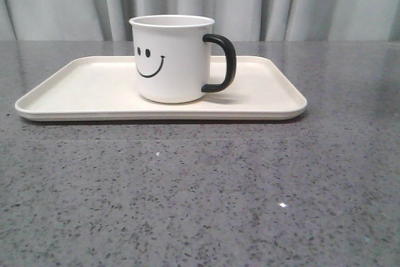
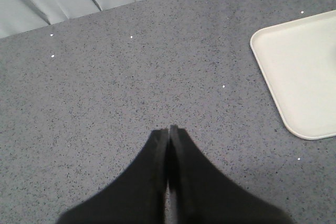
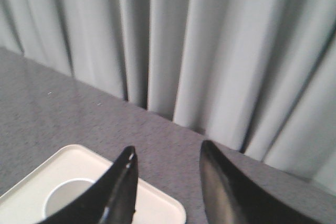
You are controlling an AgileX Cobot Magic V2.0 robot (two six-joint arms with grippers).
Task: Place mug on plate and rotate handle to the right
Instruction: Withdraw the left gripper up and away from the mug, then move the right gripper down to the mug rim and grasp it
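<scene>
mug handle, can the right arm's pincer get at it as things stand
Probably yes. The right pincer is open above the mug, and the handle sticks out to the right on the plate with nothing beside it.

Grey speckled stone table [image 1: 200, 204], one tray on it.

From my front camera I see the cream-white rectangular plate [image 1: 75, 85] lying flat on the tabletop, long side toward me, set toward the far edge near the curtain. My left wrist camera catches two rounded corners of it against the granite.
</scene>
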